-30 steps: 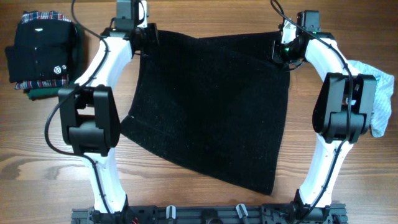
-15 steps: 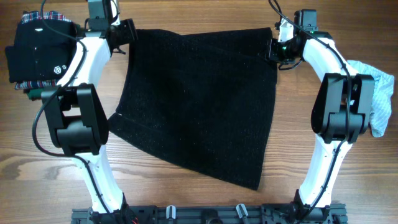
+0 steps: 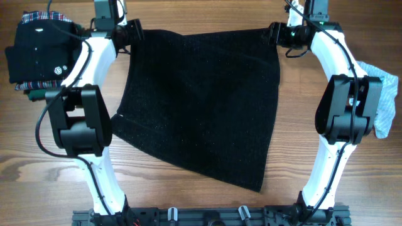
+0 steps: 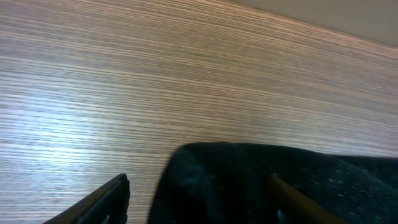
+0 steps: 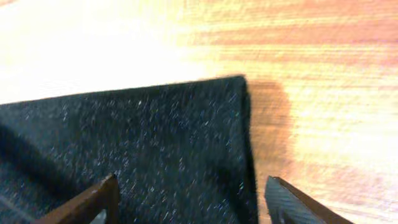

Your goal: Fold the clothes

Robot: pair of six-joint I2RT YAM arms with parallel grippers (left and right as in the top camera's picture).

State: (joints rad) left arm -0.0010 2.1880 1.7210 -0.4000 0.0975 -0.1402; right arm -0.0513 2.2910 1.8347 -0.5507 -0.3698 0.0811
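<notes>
**Black cloth spread flat, both grippers open at its far corners**

At the far left of the wooden table [image 3: 188,201] sits a stack of folded clothes [image 3: 41,53], with a dark garment on top and a plaid edge showing beneath it. Just to its right, the left gripper [image 3: 130,30] is at the far-left corner of the black cloth [image 3: 201,100]. In the left wrist view its fingers [image 4: 106,200] are spread wide. The cloth corner lies on the wood between them, and they do not clamp it.

The cloth lies flat in the middle of the table, between the two arms. Its far edge runs straight from left to right. Its right side is the longer one and runs from far to near, ending in a corner that points toward the robot's base, right of centre. The near edge slants up to a shorter left side.

The right gripper [image 3: 274,31] is at the far-right corner, its fingers [image 5: 87,202] also parted astride the cloth. At the far right, a light blue and white garment [image 3: 382,94] lies crumpled beside the right arm.
</notes>
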